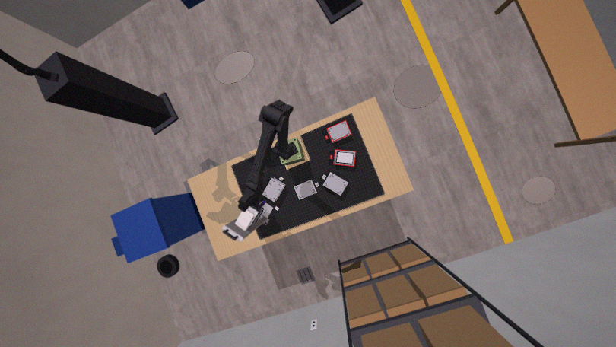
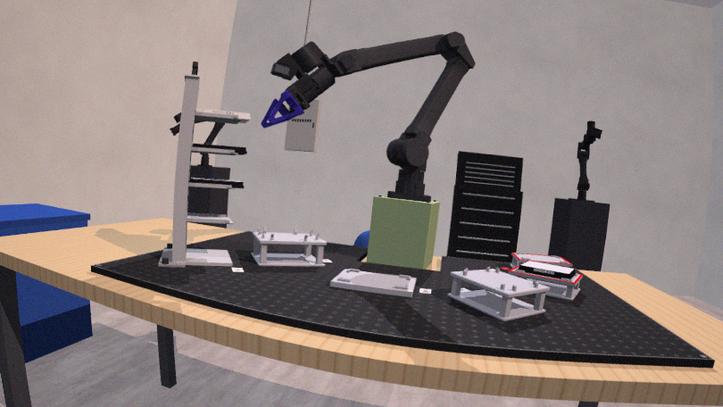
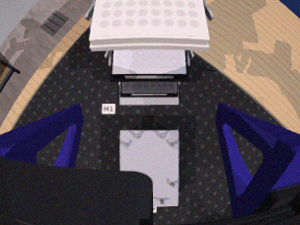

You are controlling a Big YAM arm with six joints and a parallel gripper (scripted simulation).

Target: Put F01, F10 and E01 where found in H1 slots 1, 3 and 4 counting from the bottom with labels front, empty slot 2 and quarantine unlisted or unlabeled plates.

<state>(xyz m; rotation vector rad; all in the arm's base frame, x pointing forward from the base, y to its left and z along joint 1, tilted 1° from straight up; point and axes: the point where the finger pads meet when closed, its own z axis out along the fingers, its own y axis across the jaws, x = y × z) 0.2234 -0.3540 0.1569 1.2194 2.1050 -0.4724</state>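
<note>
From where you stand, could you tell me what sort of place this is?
Probably a lab-automation bench in a workshop: a plate hotel and plate nests on a perforated black board, a yellow floor line, and storage racking.

Even, soft light throughout; faint shadows on the wooden table (image 2: 61,247); wrist view bends strongly at its edges.
</note>
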